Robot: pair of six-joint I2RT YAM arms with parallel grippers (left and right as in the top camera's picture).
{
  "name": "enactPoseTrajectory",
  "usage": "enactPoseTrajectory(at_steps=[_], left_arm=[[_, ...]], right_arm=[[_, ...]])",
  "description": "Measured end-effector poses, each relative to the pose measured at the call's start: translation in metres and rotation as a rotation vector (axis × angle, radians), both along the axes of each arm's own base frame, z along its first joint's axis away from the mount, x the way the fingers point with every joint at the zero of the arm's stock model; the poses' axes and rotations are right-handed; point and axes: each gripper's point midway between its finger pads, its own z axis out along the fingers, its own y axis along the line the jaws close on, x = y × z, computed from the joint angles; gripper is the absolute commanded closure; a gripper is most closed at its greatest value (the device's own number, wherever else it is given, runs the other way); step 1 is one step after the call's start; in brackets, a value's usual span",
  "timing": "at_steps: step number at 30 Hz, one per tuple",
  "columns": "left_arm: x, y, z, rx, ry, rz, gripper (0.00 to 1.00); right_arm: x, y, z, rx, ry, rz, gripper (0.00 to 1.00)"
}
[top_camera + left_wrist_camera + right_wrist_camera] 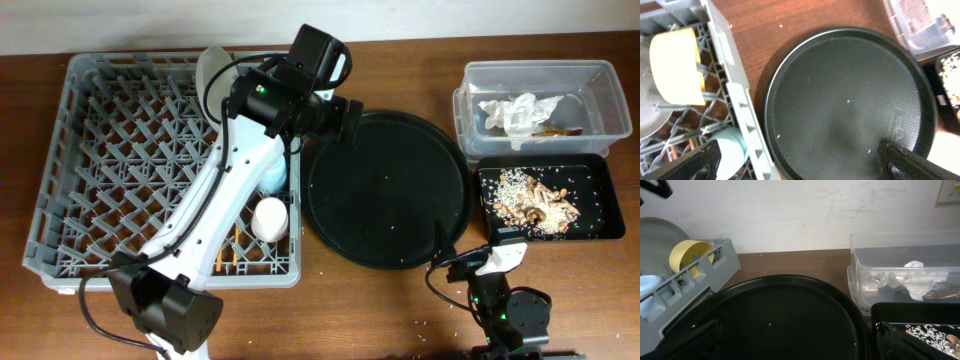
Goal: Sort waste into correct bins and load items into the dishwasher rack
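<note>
Left gripper (800, 161) stands wide and empty above the round tray (850, 90); lift it clear of the rack (735, 85) wall when retracting.

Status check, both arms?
Left gripper open, empty; right gripper open, empty. Tissue in tub, scraps in black tray, dishes in rack. Nothing in the way.

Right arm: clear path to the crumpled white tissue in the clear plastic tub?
Probably yes. The tub is open-topped, the tissue lies uncovered, and only the shallow black rectangular tray sits between; the left arm is over by the grey rack.
</note>
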Motion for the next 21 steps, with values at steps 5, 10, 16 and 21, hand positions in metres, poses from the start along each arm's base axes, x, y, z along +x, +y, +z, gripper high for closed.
enactPoseTrajectory(at_steps=[5,10,16,21], left_arm=[[0.002,0.014,0.001,0.064,-0.020,0.040,0.01],[0.003,0.034,0.085,-0.005,-0.317,0.063,0.01],[-0.050,0.153,0.149,-0.106,-0.651,0.240,0.01],[-0.101,0.225,0.063,-0.109,-0.719,0.378,0.01]], right_arm=[[0.000,0.000,0.000,0.000,0.000,0.000,0.02],[0.000,0.000,0.000,0.000,0.000,0.000,0.02],[0.000,0.000,0.000,0.000,-0.001,0.000,0.02],[0.000,0.000,0.001,0.001,-0.002,0.000,0.01]])
